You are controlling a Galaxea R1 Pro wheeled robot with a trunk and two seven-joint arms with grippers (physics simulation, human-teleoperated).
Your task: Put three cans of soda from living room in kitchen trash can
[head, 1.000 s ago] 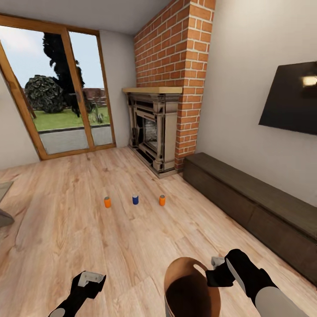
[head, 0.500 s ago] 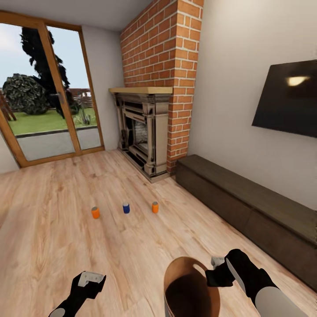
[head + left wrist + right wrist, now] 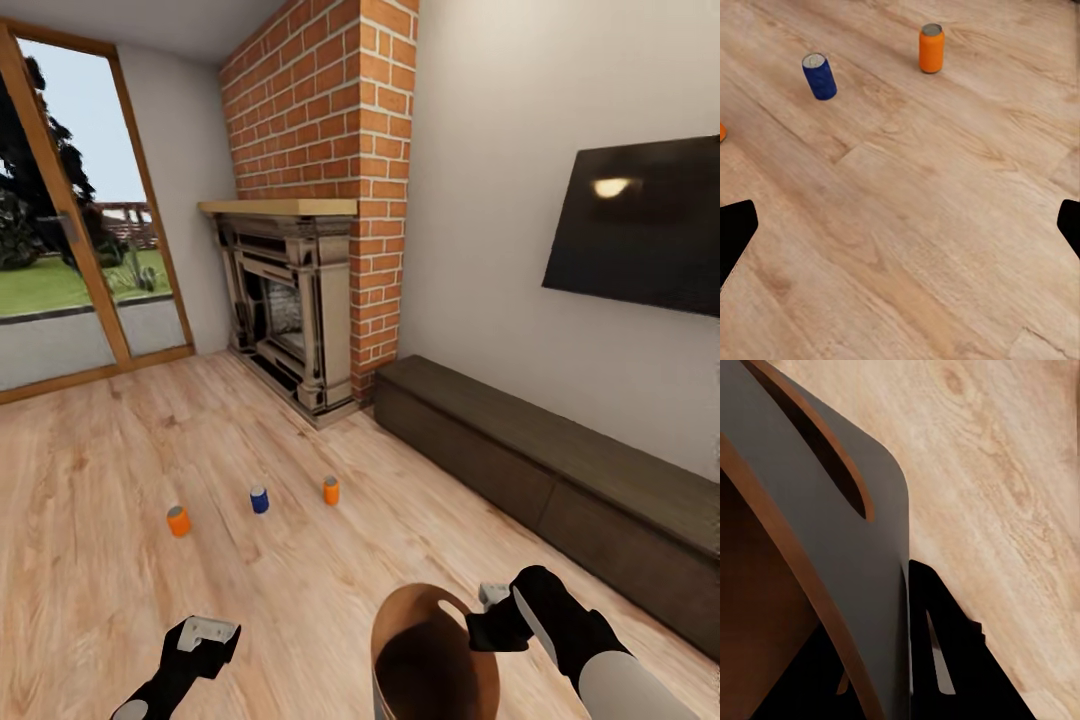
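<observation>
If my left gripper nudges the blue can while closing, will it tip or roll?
Probably tips easily: the blue can stands upright, taller than wide, on the smooth wood floor. Once down, its round body would likely roll, perhaps toward the orange cans flanking it.

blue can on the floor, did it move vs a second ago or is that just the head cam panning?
No. The blue can keeps its place between the two orange cans and ahead of the fireplace; the whole picture shifted, so the camera moved.

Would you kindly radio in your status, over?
Right claw shut on grey, brown-rimmed tapered bin. Left claw open, empty. Blue soda can and two orange soda cans upright on wood floor ahead; path unobstructed.
</observation>
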